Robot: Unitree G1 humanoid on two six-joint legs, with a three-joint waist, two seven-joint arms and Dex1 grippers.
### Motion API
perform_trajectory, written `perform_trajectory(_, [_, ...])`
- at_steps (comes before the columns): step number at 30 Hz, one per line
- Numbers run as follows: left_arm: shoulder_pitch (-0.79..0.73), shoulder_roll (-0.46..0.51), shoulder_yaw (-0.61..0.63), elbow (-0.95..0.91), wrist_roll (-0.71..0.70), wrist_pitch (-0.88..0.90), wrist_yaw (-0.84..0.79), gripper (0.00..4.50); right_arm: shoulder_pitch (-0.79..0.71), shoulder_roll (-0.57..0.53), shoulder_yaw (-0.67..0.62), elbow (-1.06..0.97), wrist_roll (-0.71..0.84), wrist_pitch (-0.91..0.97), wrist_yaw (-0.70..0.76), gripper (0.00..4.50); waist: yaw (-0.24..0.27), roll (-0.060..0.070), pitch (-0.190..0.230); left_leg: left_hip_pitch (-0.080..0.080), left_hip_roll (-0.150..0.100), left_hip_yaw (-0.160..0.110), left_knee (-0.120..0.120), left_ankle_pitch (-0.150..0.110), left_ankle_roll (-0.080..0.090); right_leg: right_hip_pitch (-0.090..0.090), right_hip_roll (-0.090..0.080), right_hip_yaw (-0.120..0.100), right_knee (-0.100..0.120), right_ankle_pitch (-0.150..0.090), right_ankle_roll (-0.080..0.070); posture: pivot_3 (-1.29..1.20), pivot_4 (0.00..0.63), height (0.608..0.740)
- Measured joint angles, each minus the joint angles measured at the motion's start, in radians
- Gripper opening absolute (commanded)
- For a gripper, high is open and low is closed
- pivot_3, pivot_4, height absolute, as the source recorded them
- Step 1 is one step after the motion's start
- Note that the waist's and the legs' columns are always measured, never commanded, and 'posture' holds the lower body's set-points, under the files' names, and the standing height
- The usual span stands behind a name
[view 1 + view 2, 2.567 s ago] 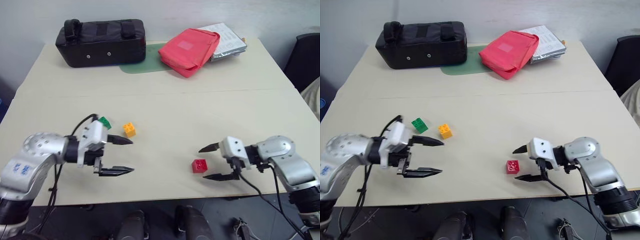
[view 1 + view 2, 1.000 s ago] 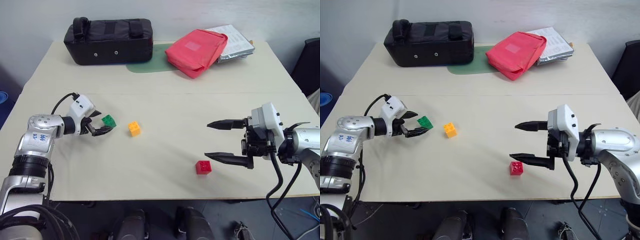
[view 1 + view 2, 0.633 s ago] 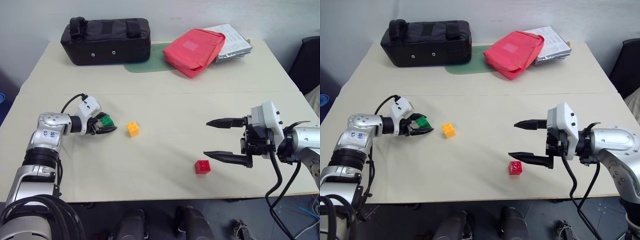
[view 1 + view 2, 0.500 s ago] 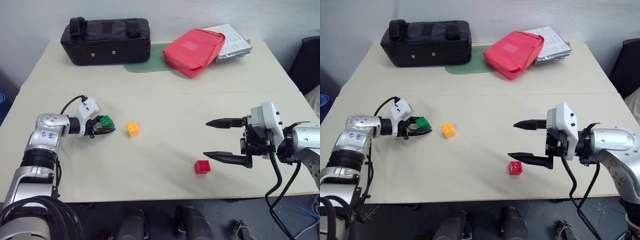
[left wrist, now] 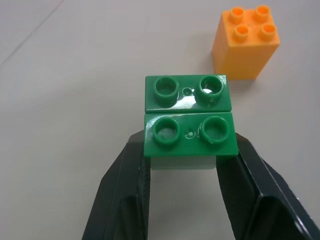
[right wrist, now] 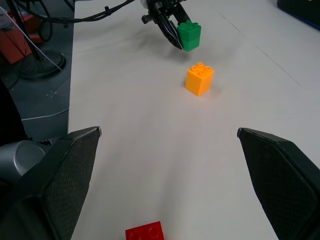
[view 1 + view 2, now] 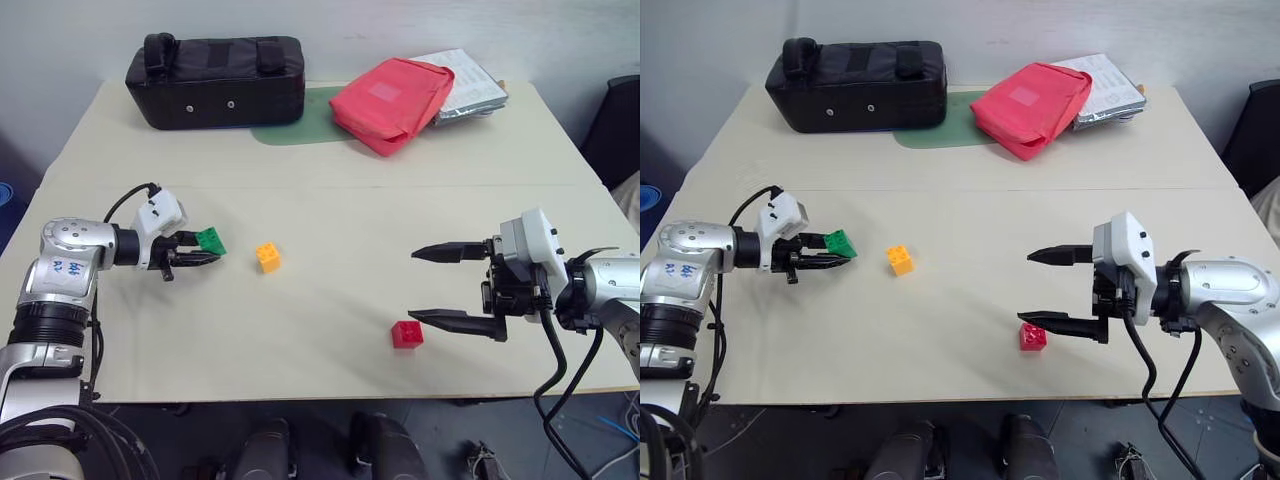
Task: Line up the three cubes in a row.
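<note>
Beige table (image 7: 330, 200), closed black case (image 7: 215, 80), zipped red pouch (image 7: 390, 100), contents hidden

Left gripper (image 7: 205, 251) jaws clamped; right gripper (image 7: 432, 286) jaws wide.

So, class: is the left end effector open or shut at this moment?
Shut on the green brick. The left end effector has its two black fingers pressed against the brick's opposite sides in the left wrist view.

Left gripper (image 7: 196, 256) closed on green cube (image 7: 210, 240), lifted.
</note>
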Motion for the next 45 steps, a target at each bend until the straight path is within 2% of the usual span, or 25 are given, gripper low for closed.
perform_trajectory(6, [0.128, 0.004, -0.046, -0.410, -0.130, 0.142, -0.116, 1.49, 0.057, -0.040, 0.000, 0.001, -0.043, -0.033, 0.059, 4.50, 0.000, 0.000, 0.000, 0.000, 0.000, 0.000, 0.000, 0.000, 0.000, 0.001, 0.000, 0.000, 0.000, 0.000, 0.000, 0.00, 0.150, 0.740])
perform_trajectory(10, [0.157, -0.006, -0.128, -0.573, -0.105, 0.178, -0.088, 1.49, 0.173, -0.074, 0.002, -0.008, -0.108, -0.096, 0.115, 4.50, 0.005, 0.000, 0.000, 0.002, -0.001, -0.001, 0.000, 0.000, 0.000, 0.002, 0.000, 0.001, -0.001, 0.000, 0.000, 0.00, 0.150, 0.740])
perform_trajectory(15, [0.165, -0.090, -0.262, -0.686, -0.033, 0.233, 0.013, 1.49, 0.269, -0.125, -0.001, -0.012, -0.186, -0.175, 0.181, 4.50, 0.004, 0.000, 0.000, 0.002, 0.000, 0.000, 0.000, 0.000, 0.000, 0.002, 0.000, 0.001, -0.001, 0.000, 0.000, 0.00, 0.150, 0.740])
perform_trajectory(25, [0.197, -0.196, -0.443, -0.725, 0.072, 0.309, 0.140, 1.49, 0.293, -0.138, -0.001, 0.010, -0.243, -0.247, 0.223, 4.50, 0.003, 0.000, 0.000, 0.003, 0.000, -0.001, 0.000, 0.001, 0.000, 0.003, 0.000, 0.001, -0.002, 0.000, 0.000, 0.00, 0.150, 0.740])
perform_trajectory(42, [0.196, -0.232, -0.449, -0.711, 0.101, 0.293, 0.197, 1.49, 0.260, -0.138, 0.027, 0.030, -0.273, -0.262, 0.186, 4.50, 0.005, 0.000, 0.000, 0.003, 0.000, -0.002, 0.002, 0.001, 0.000, 0.004, -0.001, 0.000, -0.002, 0.000, 0.000, 0.00, 0.150, 0.740])
perform_trajectory(45, [0.196, -0.230, -0.447, -0.710, 0.097, 0.296, 0.194, 2.51, 0.255, -0.136, 0.035, 0.030, -0.273, -0.263, 0.178, 4.50, 0.005, 0.000, 0.000, 0.003, 0.000, -0.002, 0.002, 0.001, 0.000, 0.004, -0.001, 0.000, -0.002, 0.000, 0.000, 0.00, 0.150, 0.740])
